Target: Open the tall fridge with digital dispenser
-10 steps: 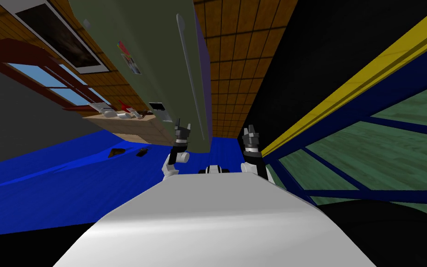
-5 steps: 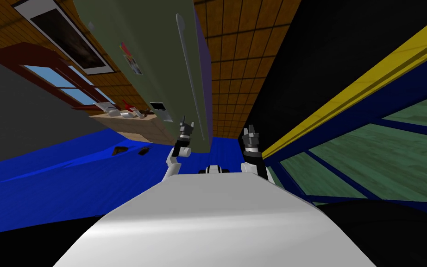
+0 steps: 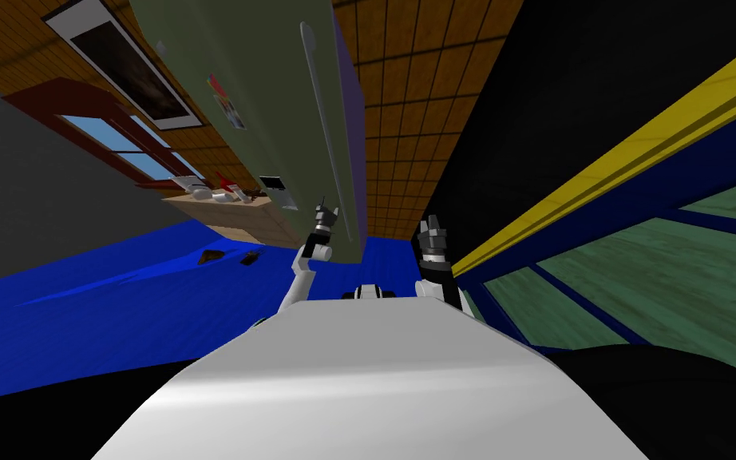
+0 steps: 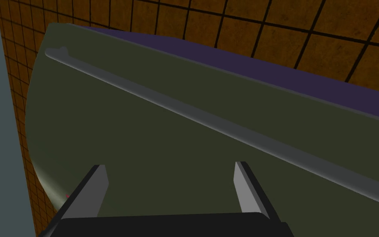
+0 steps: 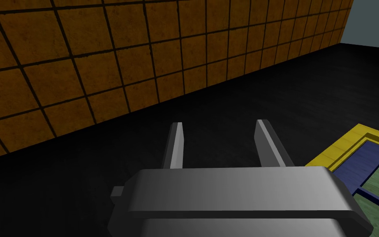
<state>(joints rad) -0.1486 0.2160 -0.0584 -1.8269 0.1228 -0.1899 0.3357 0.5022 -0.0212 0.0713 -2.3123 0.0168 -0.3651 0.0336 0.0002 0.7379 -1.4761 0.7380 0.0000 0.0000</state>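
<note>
Left gripper [image 4: 169,165] has risen and edged closer to the fridge handle over the last second; right arm unchanged. Head camera has rolled slightly too.

Tall olive-green fridge with purple side [image 3: 267,88] stands dead ahead, back against the brown tiled wall [image 3: 406,112], next to a light wooden counter [image 3: 235,216] with small items on it. Small black-and-white dispenser panel [image 3: 275,184] sits low on the door face. Door sits against the purple-sided body.

Long grey bar handle [image 4: 209,120] runs the length of the door. In the left wrist view it crosses the door beyond the fingertips, not between them and not touched. In the head view the left gripper is just beside the handle's lower part, on the dispenser side.

Left fingers [image 4: 98,187] are spread wide, about a third of the frame apart, holding nothing; olive door fills the gap behind them.

Right gripper [image 5: 220,122] is raised to the right of the fridge, fingers parted, nothing held.

Blue floor [image 3: 119,303] lies below the counter.
</note>
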